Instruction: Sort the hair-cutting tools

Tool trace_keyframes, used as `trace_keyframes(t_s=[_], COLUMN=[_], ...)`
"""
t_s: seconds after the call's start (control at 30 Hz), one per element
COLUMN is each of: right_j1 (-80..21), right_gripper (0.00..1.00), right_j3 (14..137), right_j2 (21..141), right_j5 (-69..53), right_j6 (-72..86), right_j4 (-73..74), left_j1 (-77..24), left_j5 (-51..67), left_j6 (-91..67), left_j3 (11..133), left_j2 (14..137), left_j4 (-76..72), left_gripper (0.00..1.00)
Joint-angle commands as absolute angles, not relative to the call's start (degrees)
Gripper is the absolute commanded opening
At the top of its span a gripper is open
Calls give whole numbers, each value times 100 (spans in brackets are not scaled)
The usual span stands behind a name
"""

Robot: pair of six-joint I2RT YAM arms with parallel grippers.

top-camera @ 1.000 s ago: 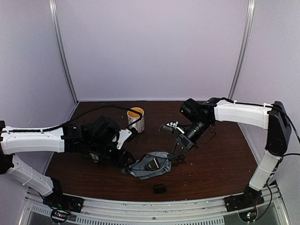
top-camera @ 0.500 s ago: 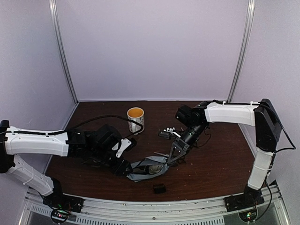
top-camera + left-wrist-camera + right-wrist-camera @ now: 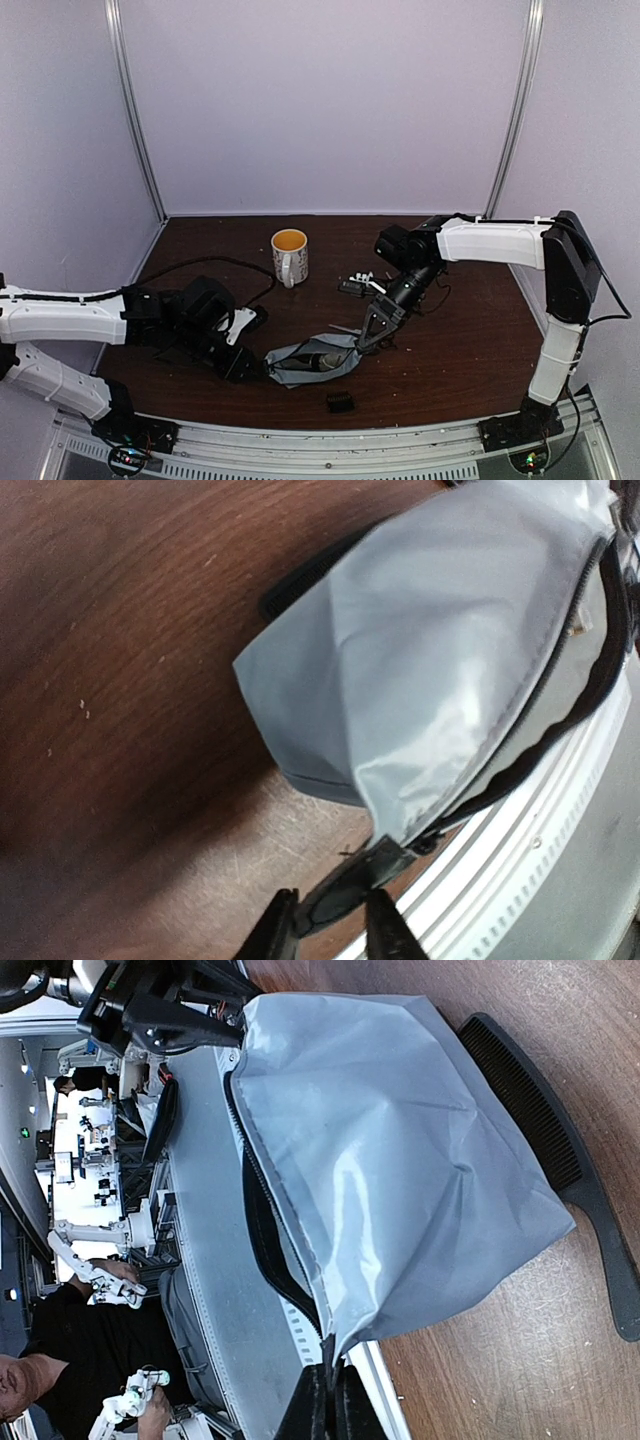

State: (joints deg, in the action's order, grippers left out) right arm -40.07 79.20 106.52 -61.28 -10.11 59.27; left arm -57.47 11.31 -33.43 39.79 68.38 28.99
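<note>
text: none legible in any view | pouch [image 3: 430,660]: no label readable | mug [image 3: 289,256]: no print readable

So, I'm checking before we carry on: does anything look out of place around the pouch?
The black comb lies on the table, one side seemingly tucked under the grey pouch rather than inside it. The right claw pinches one end of the pouch and the left claw is closing on the other, its zip open. Nothing looks spilled or damaged.

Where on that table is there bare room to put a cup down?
Bare wood: the right side, between the right arm and the table edge; the back strip behind the mug. Crowded: the middle, where right pincer grips and left pincer closes on the grey pouch, the comb beside it, the black guard in front.
</note>
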Motion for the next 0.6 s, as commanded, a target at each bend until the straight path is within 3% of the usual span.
trace_keyframes(t_s=[0.0,0.03,0.57], right_j1=[-3973,-3973,-4619], right_gripper=[0,0,3], right_j3=[8013,8053,9837], right_j2=[10664,10675,11866], right_j5=[-6099,-6040,-6012], right_j6=[-1122,-1126,-1113], right_j4=[5978,5984,6427], left_j1=[-5679,-5678,-5678], left_j5=[1407,1395,1371], left_j6=[-3551,-3573,-4719], left_j3=[3963,3966,3300], left_j2=[7025,7019,4762], left_j4=[2453,2460,2951], left_gripper=[13,0,0])
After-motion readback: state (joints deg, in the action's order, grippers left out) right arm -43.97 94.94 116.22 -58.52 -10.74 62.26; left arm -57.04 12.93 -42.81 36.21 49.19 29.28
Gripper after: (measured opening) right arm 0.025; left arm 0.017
